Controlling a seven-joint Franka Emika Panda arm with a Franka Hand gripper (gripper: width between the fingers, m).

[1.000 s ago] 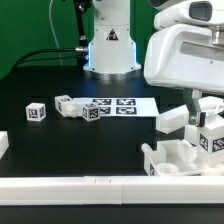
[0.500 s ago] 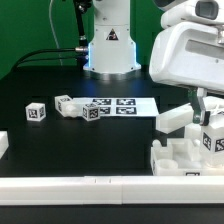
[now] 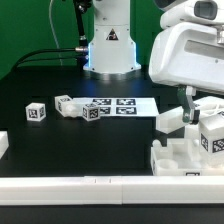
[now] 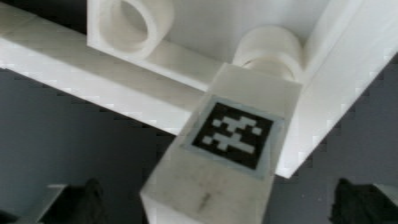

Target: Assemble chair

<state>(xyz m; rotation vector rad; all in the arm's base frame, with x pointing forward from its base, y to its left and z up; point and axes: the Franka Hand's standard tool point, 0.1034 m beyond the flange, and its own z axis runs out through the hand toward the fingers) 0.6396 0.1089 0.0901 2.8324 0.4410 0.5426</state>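
Along the exterior view's left edge, a white part [image 3: 3, 145] lies cut off by the frame on the black table [image 3: 100, 145]. Next comes a small tagged cube [image 3: 36, 112], standing alone. Farther right, a cluster of small white parts [image 3: 66, 105] sits just beside a tagged block [image 3: 92, 112], which lies at the near corner of the marker board [image 3: 128, 104]. Behind these rises the arm's white base [image 3: 110, 45]. Over at the exterior view's right, the partly built chair [image 3: 185, 155] sits just behind the long white border rail [image 3: 80, 185], with a tagged bar [image 3: 211, 135] standing upright in it. The gripper [image 4: 222, 205] hangs over that bar with its jaws spread wide. Seen from the wrist, the dark fingertips [image 4: 71, 200] stand on either side of the bar, apart from it, holding nothing.
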